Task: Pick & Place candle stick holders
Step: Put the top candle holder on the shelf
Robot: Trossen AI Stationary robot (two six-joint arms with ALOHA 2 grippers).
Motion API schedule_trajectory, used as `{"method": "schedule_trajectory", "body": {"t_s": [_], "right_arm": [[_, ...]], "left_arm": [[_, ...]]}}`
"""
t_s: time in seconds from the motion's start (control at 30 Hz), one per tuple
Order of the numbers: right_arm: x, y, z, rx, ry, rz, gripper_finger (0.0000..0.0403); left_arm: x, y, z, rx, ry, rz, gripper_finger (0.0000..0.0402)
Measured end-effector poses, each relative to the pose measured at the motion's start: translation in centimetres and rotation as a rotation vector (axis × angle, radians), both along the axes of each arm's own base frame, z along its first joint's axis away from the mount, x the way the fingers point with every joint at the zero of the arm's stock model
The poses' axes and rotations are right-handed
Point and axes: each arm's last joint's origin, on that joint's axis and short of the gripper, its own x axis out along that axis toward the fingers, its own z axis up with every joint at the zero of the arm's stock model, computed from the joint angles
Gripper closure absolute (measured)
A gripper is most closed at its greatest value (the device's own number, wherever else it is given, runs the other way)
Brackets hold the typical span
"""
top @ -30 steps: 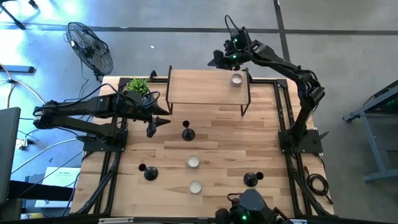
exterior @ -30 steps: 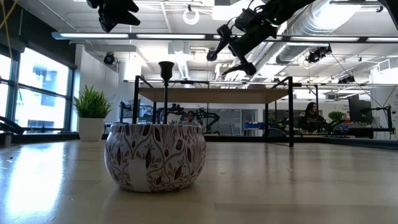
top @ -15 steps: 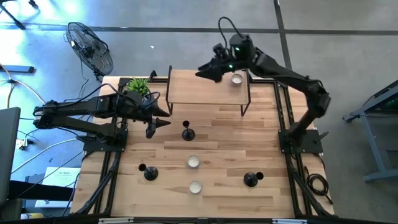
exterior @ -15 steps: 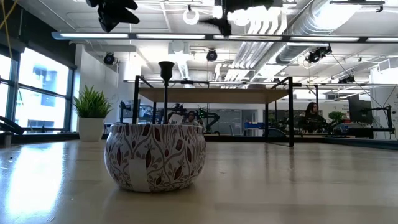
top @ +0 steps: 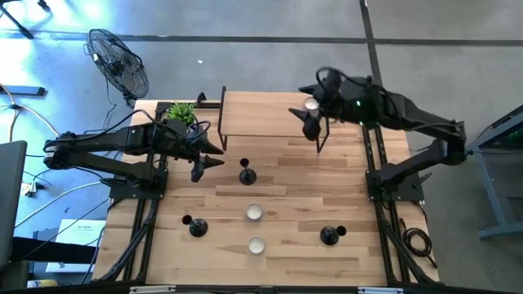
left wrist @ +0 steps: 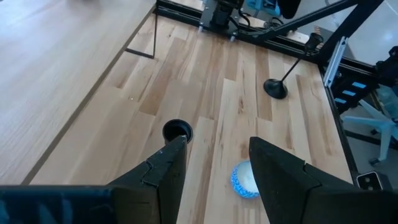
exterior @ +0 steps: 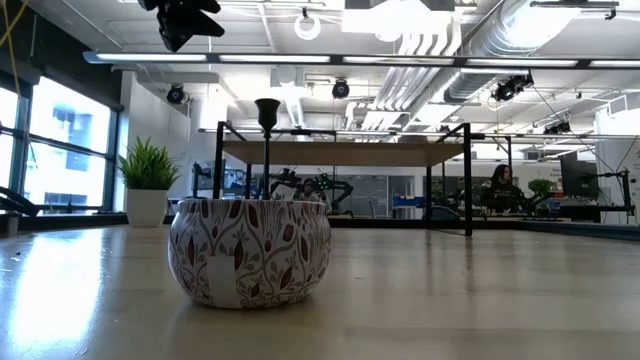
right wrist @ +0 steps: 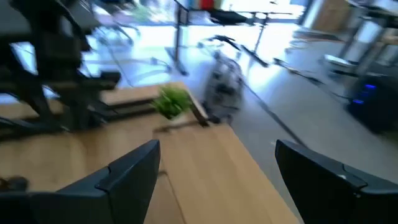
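The low view gives me little: one patterned cup [exterior: 250,250] sits close to the lens and fills the foreground, with a holder's stem and top [exterior: 267,110] rising behind it, base hidden. The left hand [exterior: 185,20] is cut off at that picture's upper edge, and the right hand does not show there at all.

From above I count three black holders on the worktop [top: 286,188] — one near the middle [top: 246,175], one near the front left [top: 196,228], one near the front right [top: 329,236]. I also count three tealight cups: two between the front holders [top: 254,212] [top: 257,244], and one on the raised shelf [top: 310,104].

The left hand [top: 211,162] hovers just beside the middle holder, fingers partly apart with nothing between them. In its wrist view one finger [left wrist: 168,168] hides part of that holder's top [left wrist: 177,130], and the other covers the edge of a cup [left wrist: 245,180].

The right hand [top: 310,126] hangs over the right end of the shelf [top: 261,114], beside the cup there — spread wide and empty.
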Motion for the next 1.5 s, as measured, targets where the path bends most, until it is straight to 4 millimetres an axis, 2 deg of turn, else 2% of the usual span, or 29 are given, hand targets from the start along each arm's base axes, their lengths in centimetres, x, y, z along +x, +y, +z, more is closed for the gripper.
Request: {"method": "schedule_trajectory", "body": {"t_s": [0.17,0.33,0.47,0.63,0.87,1.1,1.5], "right_arm": [[-1.5,1.2,0.1,0.017,0.026,-0.039,0.0091],[-1.8,1.8,-0.5,0.066,0.071,-0.035,0.0091],[-1.9,2.3,-1.0,0.095,0.116,-0.023,0.0091],[-1.9,3.5,-1.1,0.106,0.123,0.019,0.0091],[-2.0,5.4,-1.2,0.101,0.142,0.091,0.0091],[-2.1,6.3,-1.2,0.067,0.139,0.078,0.0091],[-2.2,6.4,-1.3,0.079,0.138,0.070,0.0091]], "left_arm": [[0.0,0.0,0.0,-0.024,-0.006,0.015,0.0228],[0.4,0.1,-0.1,-0.031,-0.001,0.027,0.0228],[1.9,0.2,-0.7,-0.044,0.007,0.034,0.0228],[4.0,0.4,-2.3,-0.038,0.079,0.046,0.0228],[5.8,0.8,-4.2,-0.007,0.174,0.148,0.0228],[6.1,0.8,-4.6,0.011,0.196,0.108,0.0228],[6.2,0.7,-4.7,0.044,0.201,0.036,0.0228]]}}
